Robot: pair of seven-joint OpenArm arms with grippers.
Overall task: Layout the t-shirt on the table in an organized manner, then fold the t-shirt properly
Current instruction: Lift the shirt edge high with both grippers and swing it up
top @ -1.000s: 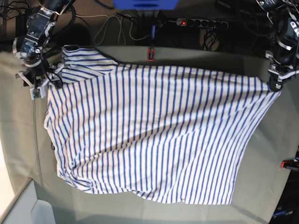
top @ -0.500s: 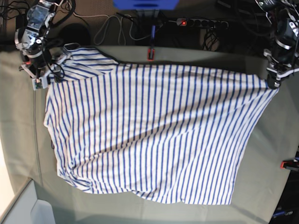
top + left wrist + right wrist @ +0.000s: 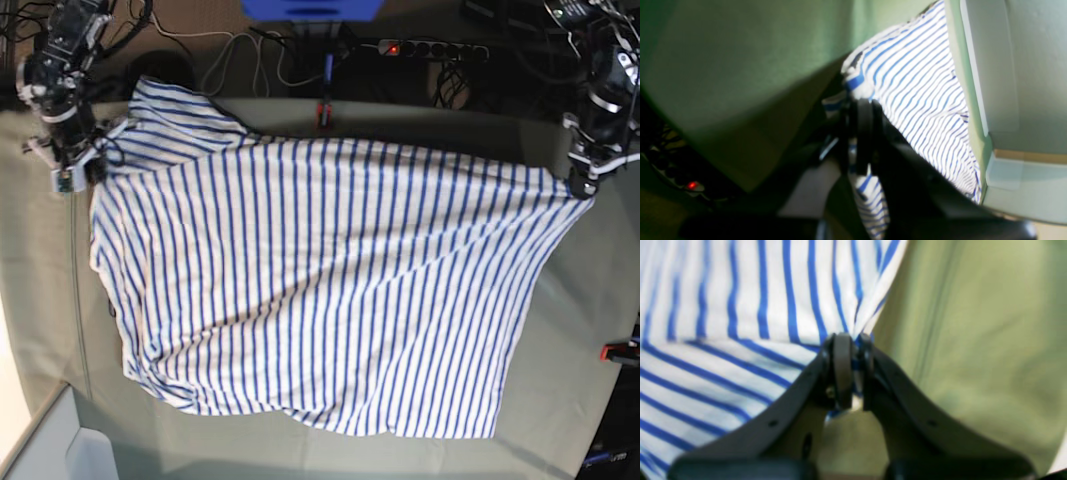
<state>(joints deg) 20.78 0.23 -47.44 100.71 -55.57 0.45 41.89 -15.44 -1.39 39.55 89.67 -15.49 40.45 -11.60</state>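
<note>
One table under grey-green cloth carries one striped t-shirt, spread across its middle with bare cloth along the near and side edges. Two grippers pinch opposite far corners: the right gripper and the left gripper, each clamped on fabric.

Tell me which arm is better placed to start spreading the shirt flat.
Probably the right. Its gripper is shut on the shirt where a bunched sleeve needs pulling out, with bare table beside it. The left gripper pins an already taut corner.
</note>
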